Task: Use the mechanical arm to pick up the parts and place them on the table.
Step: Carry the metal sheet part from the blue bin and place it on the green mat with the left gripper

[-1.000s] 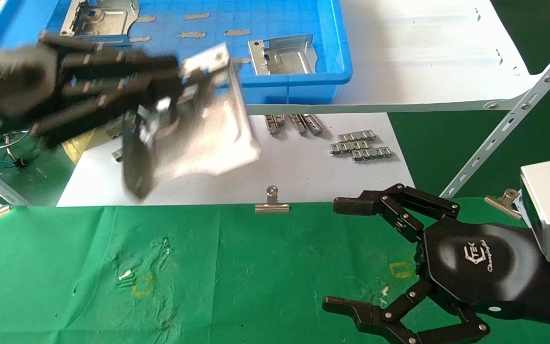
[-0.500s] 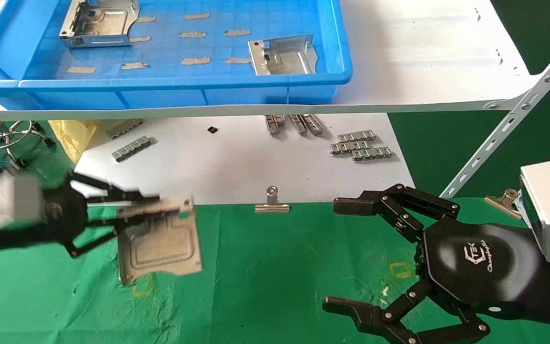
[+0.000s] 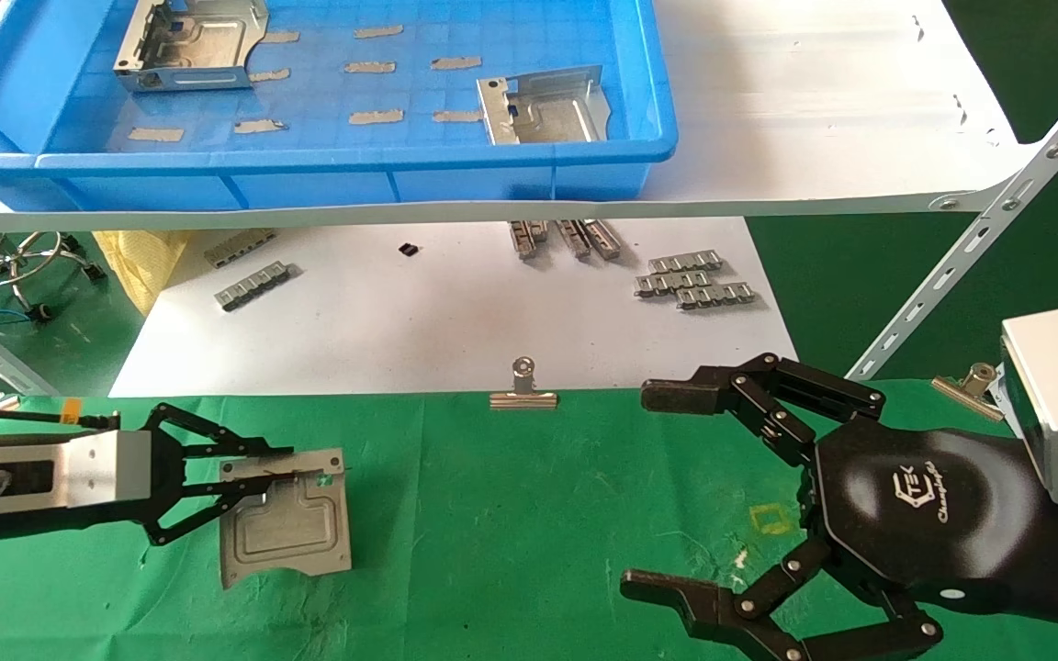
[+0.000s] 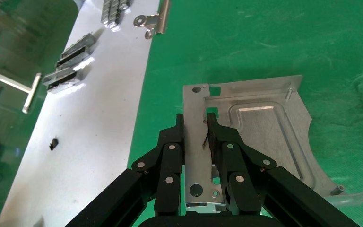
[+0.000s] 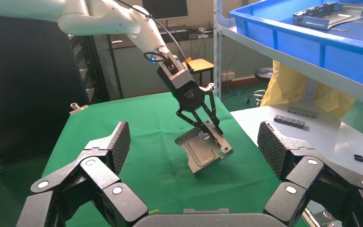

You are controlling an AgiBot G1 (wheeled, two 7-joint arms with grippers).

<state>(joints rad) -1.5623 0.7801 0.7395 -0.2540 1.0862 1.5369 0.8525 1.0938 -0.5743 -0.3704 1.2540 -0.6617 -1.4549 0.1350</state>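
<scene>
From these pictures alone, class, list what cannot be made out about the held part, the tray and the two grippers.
- Part: what its underside looks like; no view shows it.
- Part's gripped flange: partly covered by the left gripper in the left wrist view.
- Blue tray: far end cut off by the head view's top edge.
- Right gripper: lower fingers cut off by the head view's bottom edge.

Silvery part [image 3: 287, 530], green cloth table [image 3: 511, 514] w/ yellow squares, blue tray [image 3: 354, 165]
</scene>
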